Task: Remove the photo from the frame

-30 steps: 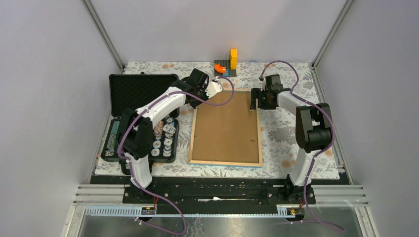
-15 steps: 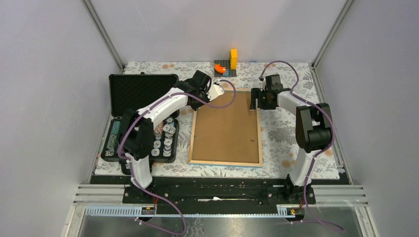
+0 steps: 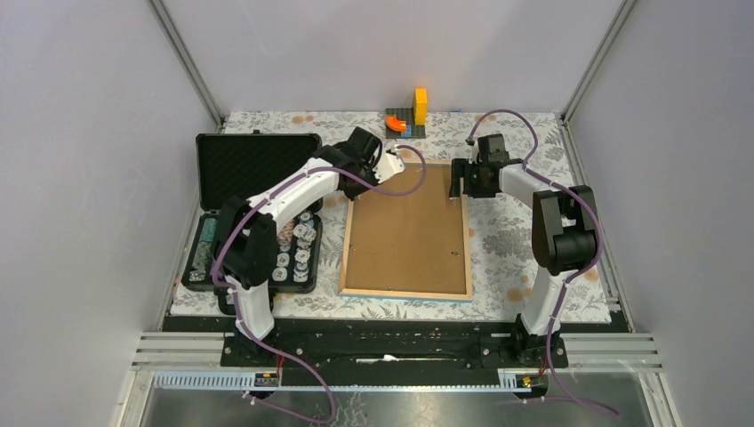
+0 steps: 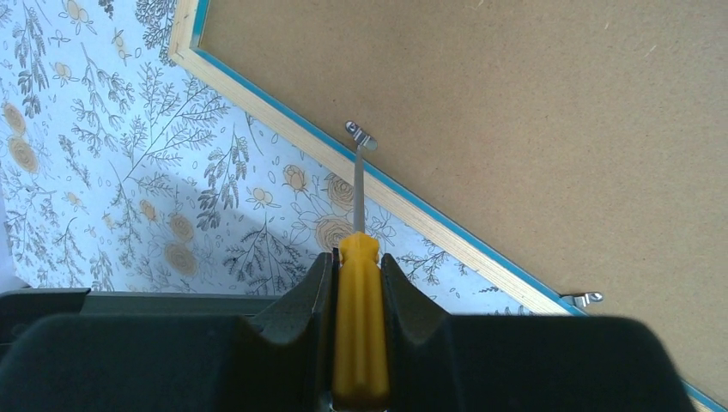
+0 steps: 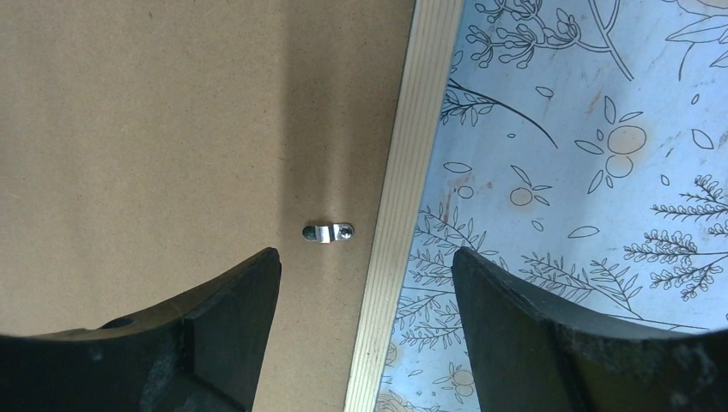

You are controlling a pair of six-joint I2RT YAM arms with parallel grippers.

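We note the frame (image 3: 407, 229) back-up, backing in place. Left gripper (image 4: 357, 262) pinches a screwdriver (image 4: 359, 335) at a clip (image 4: 361, 135); right gripper (image 5: 365, 292) is spread. Early stage, we judge; the photo is hidden.

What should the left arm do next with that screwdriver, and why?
Probably nudge the tip sideways to swivel the metal clip off the backing board: the left pincer grips the yellow screwdriver, its tip at that clip on the frame's rim.
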